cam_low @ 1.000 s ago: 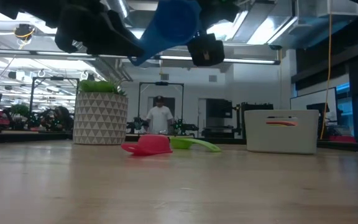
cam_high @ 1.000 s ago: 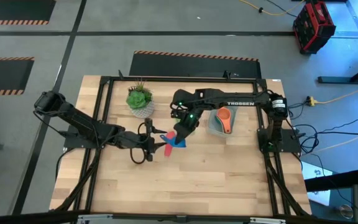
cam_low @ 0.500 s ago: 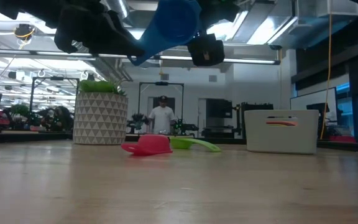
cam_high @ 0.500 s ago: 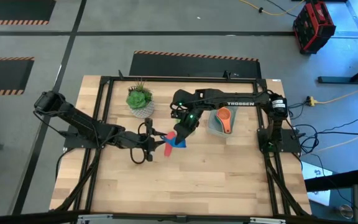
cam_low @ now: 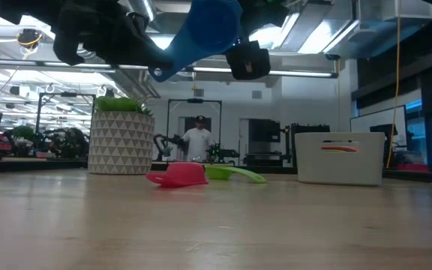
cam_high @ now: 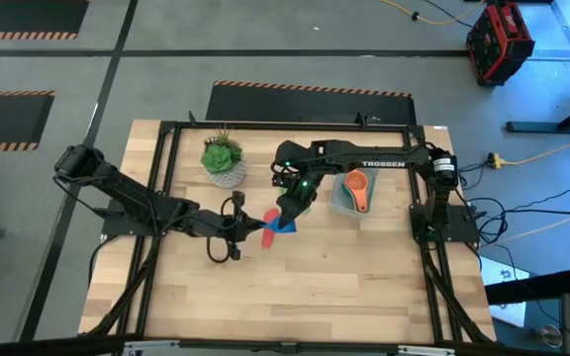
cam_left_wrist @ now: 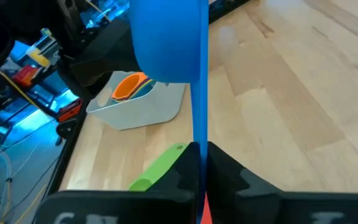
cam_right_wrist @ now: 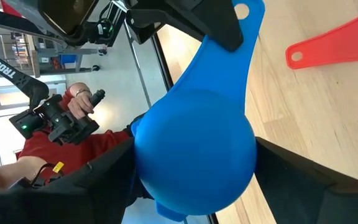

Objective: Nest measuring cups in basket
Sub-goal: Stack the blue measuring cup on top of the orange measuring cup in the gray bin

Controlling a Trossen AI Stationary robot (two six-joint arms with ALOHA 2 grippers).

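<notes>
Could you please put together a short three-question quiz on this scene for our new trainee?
1. True or false: the blue cup lies inside the basket.
2. Which cup shows on top in the basket? A red, B orange, C green.
3. Fill in: the left tool is shut on the blue cup's ____, while the right tool grips its bowl.

Key: 1 false, it is held up in the air between both tools; 2 B, the orange cup; 3 handle.
</notes>
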